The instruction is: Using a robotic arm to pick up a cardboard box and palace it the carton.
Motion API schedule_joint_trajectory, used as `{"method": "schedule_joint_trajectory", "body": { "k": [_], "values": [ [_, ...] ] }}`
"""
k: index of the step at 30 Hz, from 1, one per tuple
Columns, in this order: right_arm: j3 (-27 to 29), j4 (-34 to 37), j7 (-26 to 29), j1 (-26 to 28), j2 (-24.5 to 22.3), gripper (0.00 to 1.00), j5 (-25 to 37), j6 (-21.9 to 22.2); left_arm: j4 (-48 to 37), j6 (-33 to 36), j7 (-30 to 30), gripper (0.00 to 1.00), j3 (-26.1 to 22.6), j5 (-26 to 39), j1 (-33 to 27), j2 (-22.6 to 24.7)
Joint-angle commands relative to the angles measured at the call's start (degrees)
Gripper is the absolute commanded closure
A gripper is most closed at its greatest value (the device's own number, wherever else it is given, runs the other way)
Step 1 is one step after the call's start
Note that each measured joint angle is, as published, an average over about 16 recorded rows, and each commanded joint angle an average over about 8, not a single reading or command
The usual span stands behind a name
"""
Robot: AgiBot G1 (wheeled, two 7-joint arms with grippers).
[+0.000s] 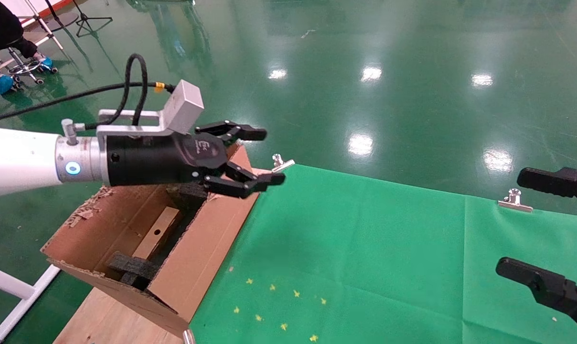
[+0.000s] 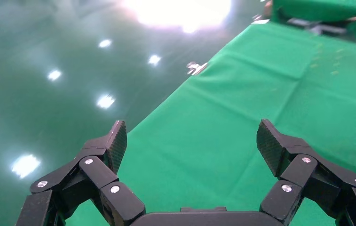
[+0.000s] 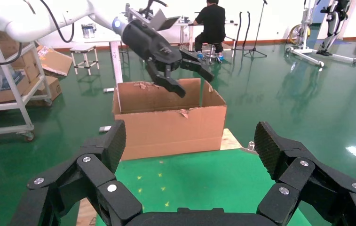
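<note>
The large brown carton [image 1: 207, 243] with ragged edges stands at the table's left end; it also shows in the right wrist view [image 3: 171, 125]. The small narrow cardboard box [image 1: 158, 232] with a round hole lies inside it between black foam blocks [image 1: 132, 270]. My left gripper [image 1: 262, 156], on the white robotic arm [image 1: 16, 160], is open and empty above the carton's far right corner; its jaws [image 2: 192, 141] look over the green cloth. My right gripper [image 1: 527, 224] is open and empty at the right edge, shown close up in the right wrist view [image 3: 190, 146].
A green cloth [image 1: 365, 258] with yellow star marks covers the table, held by metal clips [image 1: 514, 200] at the far edge. Bare wood [image 1: 102, 315] shows under the carton. A seated person [image 3: 212, 23], shelves and stands are in the background.
</note>
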State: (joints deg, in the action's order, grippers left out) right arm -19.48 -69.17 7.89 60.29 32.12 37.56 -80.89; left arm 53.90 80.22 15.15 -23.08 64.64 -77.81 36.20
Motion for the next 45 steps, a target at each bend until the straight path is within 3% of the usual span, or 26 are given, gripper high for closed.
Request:
{"method": "schedule_joint_trajectory", "body": {
  "k": [1, 24, 45],
  "values": [
    [0.00, 0.00, 0.00, 0.00, 0.00, 0.00, 0.00, 0.00, 1.74, 0.48, -0.39, 0.00, 0.62, -2.01, 1.43, -0.10],
    [0.00, 0.01, 0.00, -0.01, -0.01, 0.00, -0.01, 0.01, 20.33, 5.66, -4.47, 0.00, 7.28, -23.53, 16.75, -1.21],
    [0.00, 0.02, 0.00, -0.01, -0.01, 0.00, -0.01, 0.02, 20.05, 5.59, -4.47, 0.00, 7.23, -23.28, 16.59, -1.26]
  ]
}}
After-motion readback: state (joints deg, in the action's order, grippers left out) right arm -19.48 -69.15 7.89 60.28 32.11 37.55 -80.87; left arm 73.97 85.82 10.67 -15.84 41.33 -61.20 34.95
